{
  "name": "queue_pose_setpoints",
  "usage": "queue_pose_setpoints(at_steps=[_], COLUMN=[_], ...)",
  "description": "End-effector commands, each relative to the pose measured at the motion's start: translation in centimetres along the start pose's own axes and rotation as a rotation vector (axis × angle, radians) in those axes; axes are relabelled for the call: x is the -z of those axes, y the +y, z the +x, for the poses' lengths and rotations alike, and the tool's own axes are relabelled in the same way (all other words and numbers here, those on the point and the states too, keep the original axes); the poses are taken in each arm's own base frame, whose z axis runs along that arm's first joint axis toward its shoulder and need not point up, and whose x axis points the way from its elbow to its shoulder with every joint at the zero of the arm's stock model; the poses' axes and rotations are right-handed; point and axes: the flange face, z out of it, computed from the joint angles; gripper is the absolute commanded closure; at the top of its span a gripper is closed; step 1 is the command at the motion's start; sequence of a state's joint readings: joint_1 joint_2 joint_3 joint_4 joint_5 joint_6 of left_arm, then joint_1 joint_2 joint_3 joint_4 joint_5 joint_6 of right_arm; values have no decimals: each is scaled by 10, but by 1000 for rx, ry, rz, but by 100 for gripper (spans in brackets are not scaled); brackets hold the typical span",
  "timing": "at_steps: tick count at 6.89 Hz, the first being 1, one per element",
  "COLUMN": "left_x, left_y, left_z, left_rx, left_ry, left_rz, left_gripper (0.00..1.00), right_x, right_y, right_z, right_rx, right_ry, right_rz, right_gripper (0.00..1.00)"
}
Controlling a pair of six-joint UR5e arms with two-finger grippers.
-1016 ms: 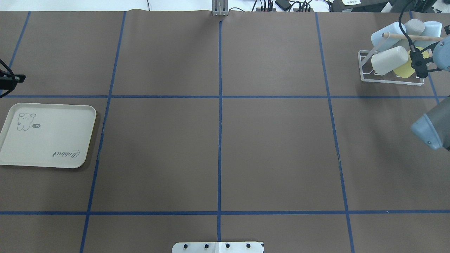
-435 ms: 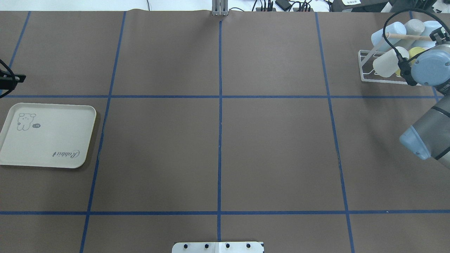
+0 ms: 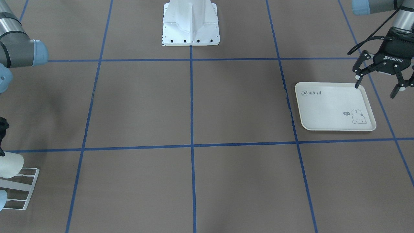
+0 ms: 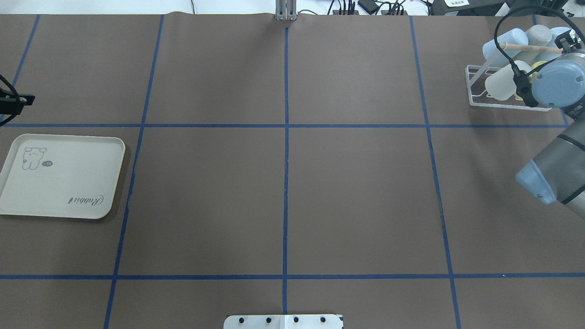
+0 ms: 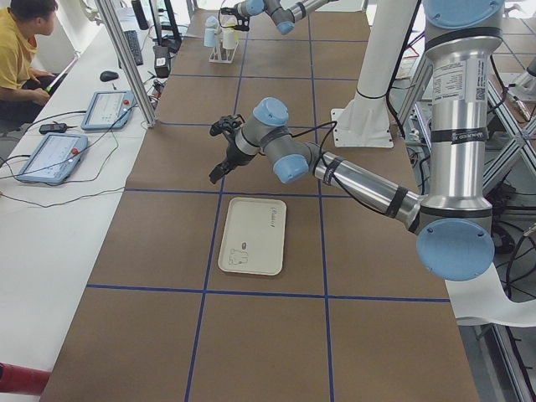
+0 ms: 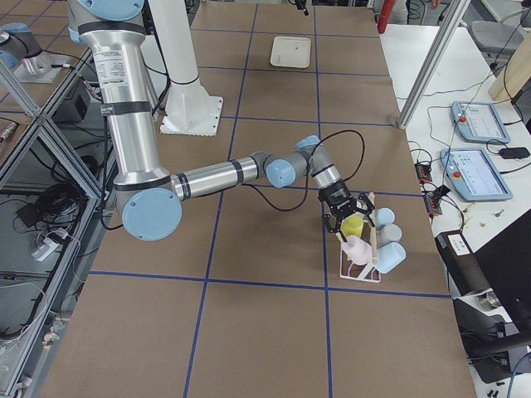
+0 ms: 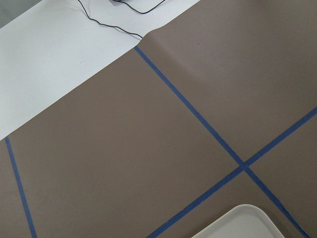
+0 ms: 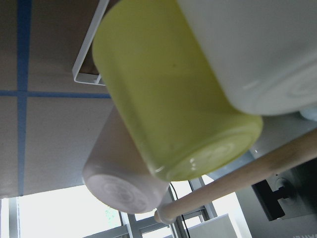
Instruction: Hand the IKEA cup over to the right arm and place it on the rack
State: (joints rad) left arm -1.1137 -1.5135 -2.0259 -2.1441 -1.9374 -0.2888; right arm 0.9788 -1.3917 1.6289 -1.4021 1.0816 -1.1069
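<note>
Whereas a second ago the right arm (image 4: 555, 82) kept its wrist out past the rack (image 4: 502, 106), that blue-capped wrist now sits over the rack's end and hides most of the yellow cup (image 8: 168, 94). The elbow has come in toward the table's (image 4: 356, 196) middle too, while the tray has not moved.

The right gripper (image 6: 345, 217) is right at the yellow cup, which lies tilted on the rack just ahead of it, its base up by the wooden dowel (image 8: 257, 168). The fingers are spread, not clamped on that cup.

Six cups sit on the one rack. The yellow one is at the gripper, and one pink cup (image 6: 357, 249) is just beside and below it, with a white cup on the yellow one's other side. One grey cup (image 6: 390, 235) and two pale blue cups (image 4: 502, 40) are on the dowel's far side.

The left gripper (image 3: 375, 90) hangs with its fingers spread wide, one fingertip over a corner of the single cream tray (image 4: 64, 183) below it.
</note>
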Motion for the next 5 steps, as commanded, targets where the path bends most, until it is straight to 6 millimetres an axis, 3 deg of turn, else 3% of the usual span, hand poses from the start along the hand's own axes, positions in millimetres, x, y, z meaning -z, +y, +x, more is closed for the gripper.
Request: queue_pose_setpoints(at_steps=[1, 2, 3, 4, 5], left_x=[1, 1, 1, 1, 1], left_y=[0, 0, -1, -1, -1], left_z=[0, 0, 1, 1, 1], left_rx=[7, 7, 7, 8, 7], left_ry=[5, 5, 5, 5, 6], left_rz=[15, 15, 16, 16, 16], left_gripper=[0, 0, 0, 0, 0], right_x=[37, 24, 12, 1, -5], right_y=[19, 68, 119, 151, 163], right_z=[37, 46, 43, 33, 13], right_rx=[-84, -211, -380, -619, -902], right_ry=[44, -50, -152, -282, -447], right_rz=[94, 256, 410, 524, 584], right_gripper=[2, 2, 2, 2, 2])
